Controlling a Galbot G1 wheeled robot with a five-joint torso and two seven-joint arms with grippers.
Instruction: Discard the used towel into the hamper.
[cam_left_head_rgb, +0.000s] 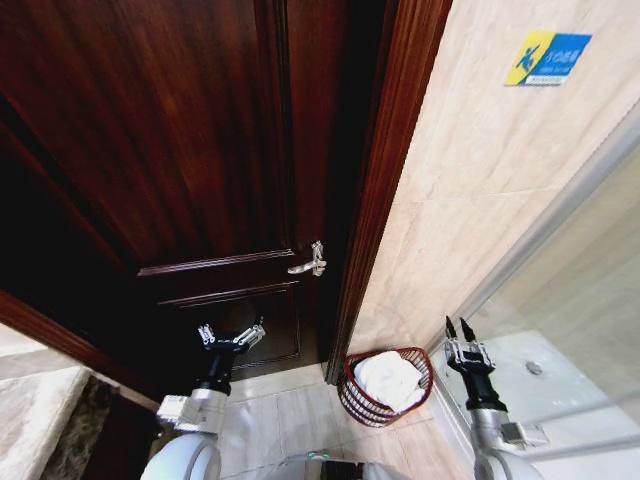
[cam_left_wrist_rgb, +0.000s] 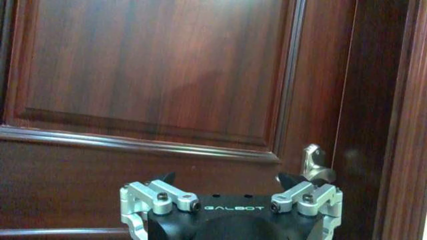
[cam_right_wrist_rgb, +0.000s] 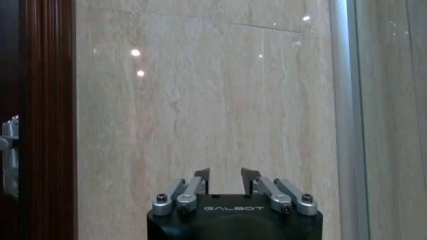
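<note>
Head view: we look down at a dark wooden door (cam_left_head_rgb: 180, 150), a beige tiled wall (cam_left_head_rgb: 470, 170) and a glass shower partition (cam_left_head_rgb: 570, 290).
Hamper: the hamper (cam_left_head_rgb: 386, 387) stands on the floor at the foot of the door frame (cam_left_head_rgb: 385, 180), between our two arms, nearer the right one.
Towel: a white towel (cam_left_head_rgb: 390, 380) lies bundled inside the hamper.
Left claw: our left claw (cam_left_head_rgb: 231, 336) hangs before the door's lower panel — fingers spread wide, holding nothing; its wrist view shows the door handle (cam_left_wrist_rgb: 315, 165) just beyond.
Right claw: our right claw (cam_left_head_rgb: 460, 329) is raised beside the hamper by the glass — fingers a narrow gap apart, empty, facing the tiled wall.
Sign: a blue-and-yellow sign (cam_left_head_rgb: 547, 58) is fixed high on the wall.
</note>
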